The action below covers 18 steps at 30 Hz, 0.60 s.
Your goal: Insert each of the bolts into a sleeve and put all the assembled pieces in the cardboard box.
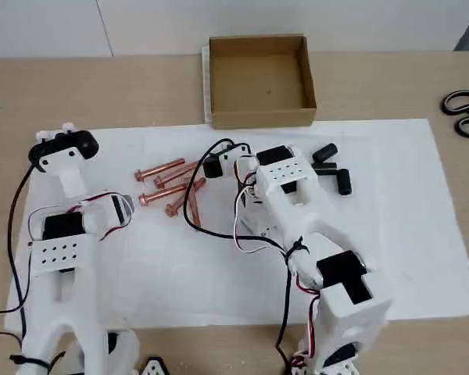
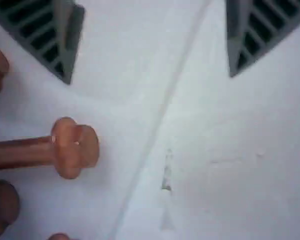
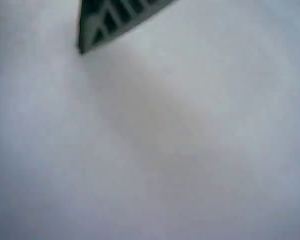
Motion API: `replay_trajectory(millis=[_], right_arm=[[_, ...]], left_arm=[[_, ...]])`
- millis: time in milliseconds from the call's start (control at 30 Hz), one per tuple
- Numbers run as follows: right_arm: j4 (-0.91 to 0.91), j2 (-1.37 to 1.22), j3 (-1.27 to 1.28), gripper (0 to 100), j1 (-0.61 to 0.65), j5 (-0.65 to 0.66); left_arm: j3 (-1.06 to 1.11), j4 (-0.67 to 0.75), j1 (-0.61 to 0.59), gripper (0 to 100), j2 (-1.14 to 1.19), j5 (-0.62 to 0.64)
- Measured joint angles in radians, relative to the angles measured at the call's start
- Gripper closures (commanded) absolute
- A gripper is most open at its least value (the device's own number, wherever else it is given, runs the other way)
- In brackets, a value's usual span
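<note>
Bolts point(image 1: 162, 166) loose on the white sheet point(image 1: 180, 266), sleeves point(image 1: 324, 152) at their 3 o'clock, cardboard box point(image 1: 259, 117) at 1 o'clock; at 8 o'clock, left end effector point(image 2: 150, 75) spread wide, empty, beside a bolt head; at 4 o'clock, right end effector point(image 1: 219, 164), opening impossible to tell.

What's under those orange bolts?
The bolts lie on a white paper sheet, and the sheet is spread over the wooden table. The tabletop right beneath the bolts can't be seen because the sheet covers it.
</note>
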<state>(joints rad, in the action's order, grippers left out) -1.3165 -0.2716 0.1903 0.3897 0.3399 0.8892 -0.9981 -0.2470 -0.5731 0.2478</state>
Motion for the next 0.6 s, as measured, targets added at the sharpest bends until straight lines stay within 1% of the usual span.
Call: replay_trajectory(millis=[133, 200, 333, 433, 500, 600], right_arm=[[0.002, -0.014, -0.006, 74.0, -0.011, -0.003], [0.002, -0.015, -0.008, 77.9, -0.015, -0.003], [0.003, -0.017, -0.023, 90.2, -0.038, -0.003], [0.012, -0.021, -0.043, 97.1, -0.055, -0.003], [0.015, -0.023, -0.049, 99.5, -0.063, -0.003], [0.017, -0.025, -0.051, 99.4, -0.063, -0.003]], left_arm=[[0.0, 0.0, 0.0, 81, 0.0, 0.0], [0.0, 0.0, 0.0, 81, 0.0, 0.0], [0.0, 0.0, 0.0, 81, 0.0, 0.0], [0.0, 0.0, 0.0, 81, 0.0, 0.0], [0.0, 0.0, 0.0, 81, 0.0, 0.0], [0.0, 0.0, 0.0, 81, 0.0, 0.0]])
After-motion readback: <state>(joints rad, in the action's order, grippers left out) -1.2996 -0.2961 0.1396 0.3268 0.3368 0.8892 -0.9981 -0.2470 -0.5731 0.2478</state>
